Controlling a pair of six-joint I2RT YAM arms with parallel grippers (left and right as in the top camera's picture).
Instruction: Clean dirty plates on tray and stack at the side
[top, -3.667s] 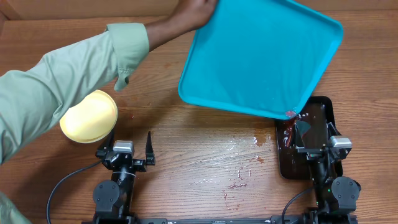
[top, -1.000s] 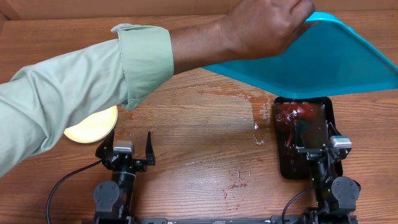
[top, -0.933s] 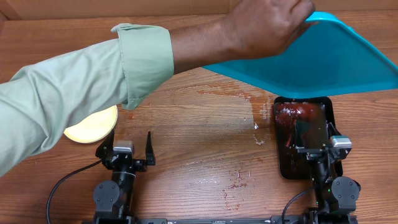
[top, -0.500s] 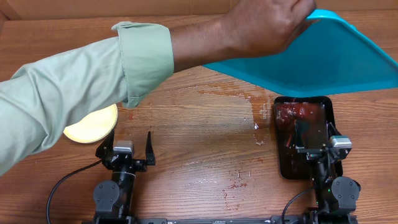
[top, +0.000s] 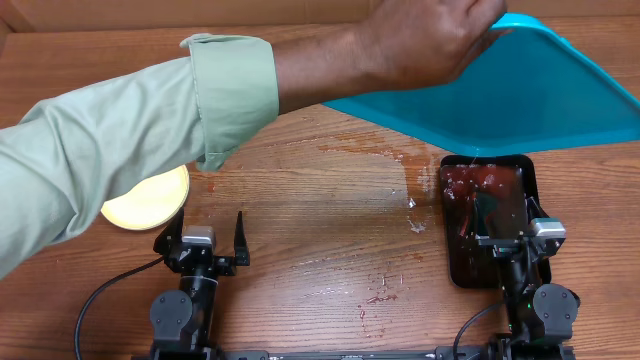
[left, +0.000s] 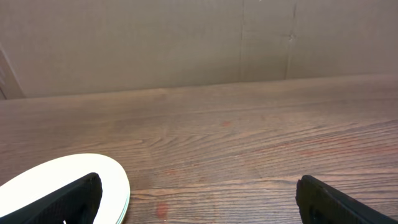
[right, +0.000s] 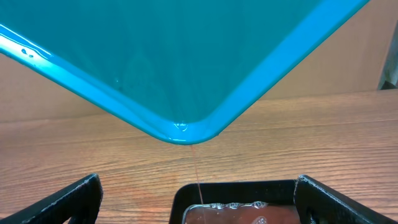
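Tray (top: 530, 105) is off the table, tilted steeply, w/ a person's hand (top: 420, 40) clamped on its far-left edge. The arm, in a pale green sleeve (top: 120, 130), reaches in from the left. Tray's low corner hangs right above the black tray (top: 452, 265), and a thin red drip (right: 198, 177) runs from that corner down into it. Black tray holds a pool of red sauce (top: 470, 183) at its far end, w/ darker stuff nearer the robot.

Plates (top: 150, 200): pale yellow pile on the table (top: 330, 250), well left of black tray, partly under the sleeve. Top one looks clean. Can't tell how many are in the pile. In L wrist view the pile's rim sits just by the left finger.

L gripper (top: 204, 218): well left of black tray, just robot-side of the plates, fingers wide apart w/ nothing btwn them, well above bare wood.

R gripper (top: 510, 232): over the near half of black tray, fingers also wide apart, holding nothing. R wrist view looks level at tray's upper face, rounded corner dead ahead.

Table btwn plates and black tray has wet patches + red smears, most of them just left of black tray.
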